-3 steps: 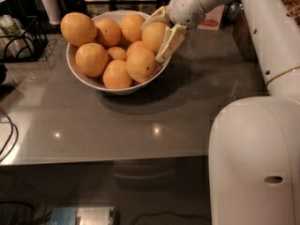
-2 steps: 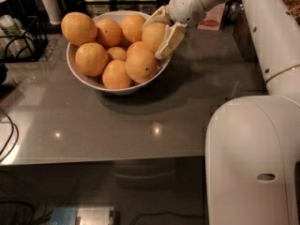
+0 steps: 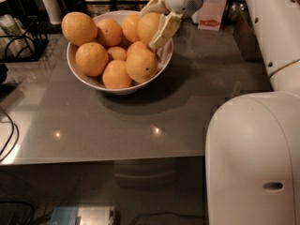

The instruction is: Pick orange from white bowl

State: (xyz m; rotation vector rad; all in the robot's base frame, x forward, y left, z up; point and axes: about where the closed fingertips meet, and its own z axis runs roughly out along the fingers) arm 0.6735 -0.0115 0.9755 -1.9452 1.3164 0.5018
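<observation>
**Inspector:** Grey, glossy table (image 3: 140,125) was noted, with the white bowl (image 3: 123,89) standing on its far left part. A dark wire rack (image 3: 21,39) stood at the bowl's nine o'clock.

**Clerk:** Contents of the bowl?

**Inspector:** A heap of fruit. The orange (image 3: 144,26) sat at the top of the pile, at roughly two o'clock within the bowl. The other oranges (image 3: 91,58) lay below it and toward nine and ten o'clock.

**Clerk:** Position of the gripper?

**Inspector:** The gripper (image 3: 151,27) reached in from one o'clock on the white arm (image 3: 276,36) and was over the bowl's rim on that side.

**Clerk:** State of the jaws?

**Inspector:** Spread only as wide as the fruit itself, and closed against it. One of the cream fingers (image 3: 163,29) lay flat on the near right flank of the orange, and the other showed behind the orange at twelve o'clock. Nothing else was held.

**Clerk:** Was the orange clear of the heap?

**Inspector:** That could not be determined. Its underside sat just above the large fruit at six o'clock, and no gap could be confirmed.
</observation>
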